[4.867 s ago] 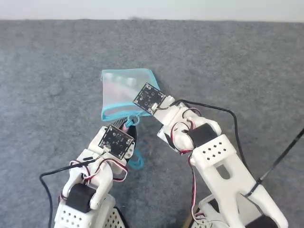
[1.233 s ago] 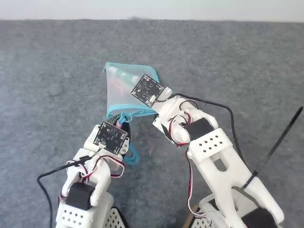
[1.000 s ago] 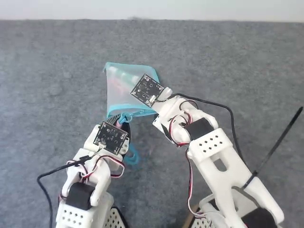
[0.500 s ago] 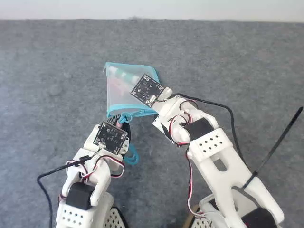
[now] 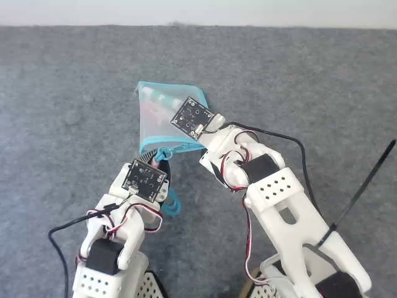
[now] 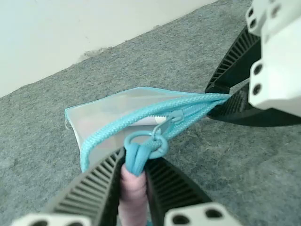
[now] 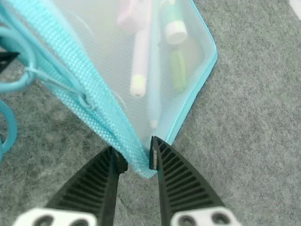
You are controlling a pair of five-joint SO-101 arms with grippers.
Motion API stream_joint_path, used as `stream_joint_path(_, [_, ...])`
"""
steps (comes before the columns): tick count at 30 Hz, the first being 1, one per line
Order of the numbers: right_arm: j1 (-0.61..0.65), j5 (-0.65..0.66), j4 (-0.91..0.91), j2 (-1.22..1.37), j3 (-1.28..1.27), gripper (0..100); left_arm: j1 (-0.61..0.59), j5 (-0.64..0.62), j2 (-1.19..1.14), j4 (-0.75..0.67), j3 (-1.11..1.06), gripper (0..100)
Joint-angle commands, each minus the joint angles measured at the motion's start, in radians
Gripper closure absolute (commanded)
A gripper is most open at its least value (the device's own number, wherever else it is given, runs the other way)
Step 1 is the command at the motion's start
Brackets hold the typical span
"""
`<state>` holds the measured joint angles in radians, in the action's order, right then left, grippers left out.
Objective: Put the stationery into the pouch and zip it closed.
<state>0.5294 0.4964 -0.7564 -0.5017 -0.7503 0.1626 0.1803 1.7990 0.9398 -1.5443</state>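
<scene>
Translucent turquoise-trimmed mesh pouch [image 5: 158, 118] toward far edge of grey felt table [image 5: 310, 81]. Left gripper [image 6: 135, 165] pinching turquoise zip-pull cord [image 6: 133, 159]; right gripper [image 7: 138, 157] pinching woven zip-end corner. Right wrist view: pastel pens [image 7: 140, 61] inside mesh.

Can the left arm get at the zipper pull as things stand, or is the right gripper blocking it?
Probably yes. The left gripper is shut on the teal cord tied to the zipper pull, and the right gripper pinches the pouch at its far corner, clear of the pull.
</scene>
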Motion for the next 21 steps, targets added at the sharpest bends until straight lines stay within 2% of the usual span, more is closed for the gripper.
stream_joint_path(1, [-0.050, -0.014, 0.015, 0.002, -0.009, 99.2, -0.021, -0.002, 0.018, -0.038, 0.010, 99])
stream_joint_path(9, [-0.054, -0.012, 0.013, 0.002, -0.009, 99.2, -0.025, -0.002, 0.018, -0.038, 0.012, 99])
stream_joint_path(15, [-0.058, 0.009, 0.008, 0.002, -0.009, 99.2, -0.147, -0.038, 0.020, -0.075, 0.016, 99])
stream_joint_path(21, [-0.133, 0.015, 0.015, 0.002, -0.005, 99.2, -0.210, -0.057, 0.020, -0.078, 0.038, 99])
